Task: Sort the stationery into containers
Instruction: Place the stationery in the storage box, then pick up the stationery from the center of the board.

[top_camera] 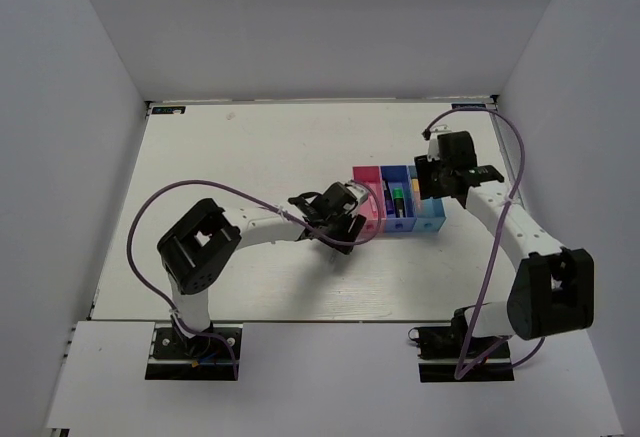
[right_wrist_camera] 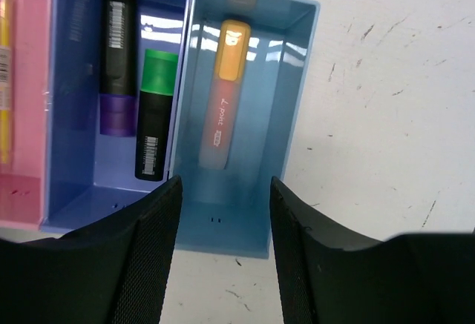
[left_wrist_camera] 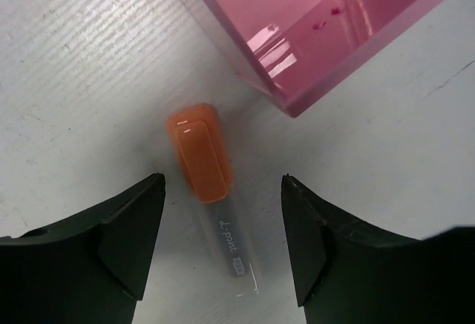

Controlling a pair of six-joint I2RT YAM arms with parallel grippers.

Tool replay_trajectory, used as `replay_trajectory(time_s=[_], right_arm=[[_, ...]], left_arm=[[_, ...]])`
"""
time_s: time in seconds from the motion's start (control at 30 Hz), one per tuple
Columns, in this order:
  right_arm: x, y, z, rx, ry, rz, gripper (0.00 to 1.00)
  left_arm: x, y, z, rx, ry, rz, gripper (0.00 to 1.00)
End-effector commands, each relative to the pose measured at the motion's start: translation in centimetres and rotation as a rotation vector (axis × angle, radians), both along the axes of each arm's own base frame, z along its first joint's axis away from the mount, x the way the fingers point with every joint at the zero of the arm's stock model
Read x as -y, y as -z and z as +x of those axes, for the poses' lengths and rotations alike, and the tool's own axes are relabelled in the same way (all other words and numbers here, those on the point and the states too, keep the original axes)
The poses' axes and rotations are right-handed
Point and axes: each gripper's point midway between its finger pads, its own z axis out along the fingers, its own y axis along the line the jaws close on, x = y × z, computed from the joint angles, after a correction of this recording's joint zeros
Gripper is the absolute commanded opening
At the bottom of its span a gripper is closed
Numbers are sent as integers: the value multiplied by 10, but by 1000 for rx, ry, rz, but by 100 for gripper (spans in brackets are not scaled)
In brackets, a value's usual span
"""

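The three joined bins, pink [top_camera: 366,202], blue [top_camera: 397,200] and light cyan [top_camera: 427,209], stand mid-table. My left gripper [left_wrist_camera: 223,190] is open and low over a grey marker with an orange cap [left_wrist_camera: 200,153] lying on the table beside the pink bin's corner [left_wrist_camera: 297,79]; the marker lies between the fingers, untouched. My right gripper [right_wrist_camera: 223,190] is open and empty above the cyan bin [right_wrist_camera: 245,213], which holds an orange-pink highlighter [right_wrist_camera: 223,94]. The blue bin [right_wrist_camera: 74,153] holds a purple-capped black marker [right_wrist_camera: 117,64] and a green-capped one [right_wrist_camera: 156,116]. A yellow stick [right_wrist_camera: 6,79] lies in the pink bin.
The white table [top_camera: 250,147] is walled by white panels on the left, back and right. Purple cables loop over both arms [top_camera: 500,207]. The left arm [top_camera: 270,225] reaches in from the left of the bins.
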Motion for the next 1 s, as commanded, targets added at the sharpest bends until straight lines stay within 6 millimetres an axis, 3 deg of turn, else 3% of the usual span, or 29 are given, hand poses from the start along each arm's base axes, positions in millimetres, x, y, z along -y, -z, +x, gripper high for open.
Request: replay_trajectory(time_s=[0.0,0.13,0.27,0.3,0.37,0.57,0.6,0.63,0.67,0.7,0.77,0.8,0.83,0.87,0.9,0.97], right_arm=[[-2,-20,-3,53,13,94,54],[2,-23,-7,67,31,127,54],[10,-35,-8,102,69,167,54],[11,-34,-9,99,74,167,54],[10,-35,-12,102,67,199,54],[15,-39,-19,114,79,237,56],[15,-42,-21,118,76,248,56],[14,-40,-23,106,63,260,66],[12,-40,-25,102,55,267,82],[13,-43,-27,112,50,268,90],[13,-40,-30,110,30,272,90],[12,-43,-32,117,25,279,90],[10,-42,-33,118,17,289,90],[11,-45,-34,129,18,293,83],[12,-43,-35,126,21,294,44],[15,-48,-35,152,30,295,8]], left_arm=[[-2,-3,3,49,-20,52,73],[-17,14,-4,54,-41,135,65],[-34,24,-8,84,-73,242,48],[-37,25,-8,94,-80,256,40],[-46,28,-13,86,-87,294,36],[-72,25,-23,109,-104,359,12],[-73,18,-22,120,-111,349,10],[-74,15,-24,118,-111,346,5],[-75,12,-24,121,-112,340,3],[-75,-6,-25,142,-116,304,3],[-73,-20,-26,150,-112,267,2],[-65,-45,-24,182,-113,196,2],[-61,-55,-24,191,-107,167,2],[-55,-67,-26,185,-94,121,2],[-41,-90,-22,207,-92,54,2],[-20,-116,-21,207,-60,-48,2]])
